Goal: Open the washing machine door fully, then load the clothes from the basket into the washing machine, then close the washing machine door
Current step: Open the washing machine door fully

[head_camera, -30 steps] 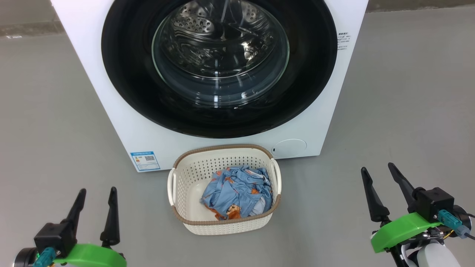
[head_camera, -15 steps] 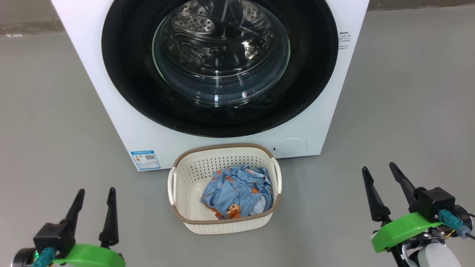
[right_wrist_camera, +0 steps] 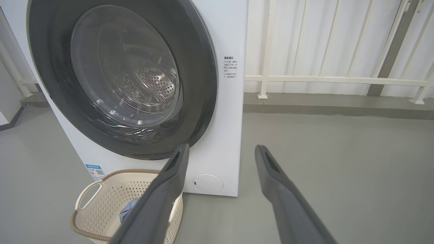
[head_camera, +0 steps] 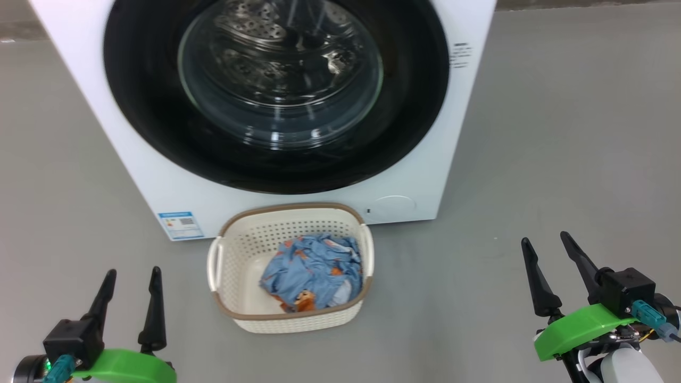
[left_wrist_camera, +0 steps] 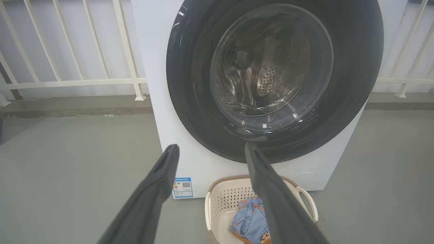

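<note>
1. The washing machine stood on the grey floor at 12 o'clock in the head view. The washing machine door was shut flat against its white front, and the steel drum showed through the glass.
2. The basket sat on the floor just before the machine, at 6 o'clock from the door. A blue label was at its 10 o'clock and a round flap at its 2 o'clock.
3. The clothes lay bunched inside the basket, toward its 3 o'clock side.
4. The left gripper hung at 7 o'clock, released, jaws spread, grasping nothing, well apart from the basket.
5. The right gripper hung at 4 o'clock, likewise released and empty.
</note>
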`<state>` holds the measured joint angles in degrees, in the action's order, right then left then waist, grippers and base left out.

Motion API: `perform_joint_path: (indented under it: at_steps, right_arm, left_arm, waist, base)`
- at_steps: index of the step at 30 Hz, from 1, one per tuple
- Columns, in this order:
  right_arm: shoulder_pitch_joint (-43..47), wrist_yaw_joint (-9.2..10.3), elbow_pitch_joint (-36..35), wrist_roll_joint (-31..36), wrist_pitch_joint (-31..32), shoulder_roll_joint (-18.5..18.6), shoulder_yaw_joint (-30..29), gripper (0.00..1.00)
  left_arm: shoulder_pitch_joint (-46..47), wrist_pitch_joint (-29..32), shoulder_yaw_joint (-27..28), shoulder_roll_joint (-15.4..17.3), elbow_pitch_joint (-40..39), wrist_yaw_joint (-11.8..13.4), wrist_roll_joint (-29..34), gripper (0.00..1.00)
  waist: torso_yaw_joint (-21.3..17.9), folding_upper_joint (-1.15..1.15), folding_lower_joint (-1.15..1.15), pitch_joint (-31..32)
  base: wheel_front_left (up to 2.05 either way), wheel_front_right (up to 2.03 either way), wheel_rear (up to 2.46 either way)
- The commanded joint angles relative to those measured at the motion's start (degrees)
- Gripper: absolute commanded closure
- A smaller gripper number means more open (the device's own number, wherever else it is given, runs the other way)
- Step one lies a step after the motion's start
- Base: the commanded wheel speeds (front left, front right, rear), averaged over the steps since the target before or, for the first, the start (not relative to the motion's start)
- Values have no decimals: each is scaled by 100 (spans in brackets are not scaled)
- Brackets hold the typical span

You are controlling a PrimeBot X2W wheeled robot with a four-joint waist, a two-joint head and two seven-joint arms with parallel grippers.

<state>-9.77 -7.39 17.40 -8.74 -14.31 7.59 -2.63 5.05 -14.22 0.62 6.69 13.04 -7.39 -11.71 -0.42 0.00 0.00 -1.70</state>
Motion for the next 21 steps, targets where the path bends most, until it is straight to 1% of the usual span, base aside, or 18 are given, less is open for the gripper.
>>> perform_joint_path:
  at_steps: [1,6,11,16,21]
  right_arm:
    - [-205,-10,-153,15,-69,60,99,0]
    - [-214,-10,-175,22,-69,53,59,0]
    - [-218,-10,-212,27,-69,21,23,0]
    - [-229,-10,-216,30,-69,-2,15,0]
    - [-241,-10,-219,28,-69,-3,0,0]
  left_arm:
    - [253,-78,208,101,-166,-10,41,0]
    - [272,-78,268,52,-227,-10,-5,0]
    - [292,-78,295,27,-236,-10,50,0]
    - [320,-78,279,27,-224,-10,34,0]
    - [334,-78,277,8,-250,-10,29,0]
  waist:
    - [1,0,0,-9]
    - [11,0,0,-36]
    - [28,0,0,-83]
    - [43,0,0,-136]
    - [55,0,0,-165]
  base:
    - [123,123,-246]
    - [120,120,-240]
    - [88,88,-177]
    - [49,49,-98]
    - [11,11,-22]
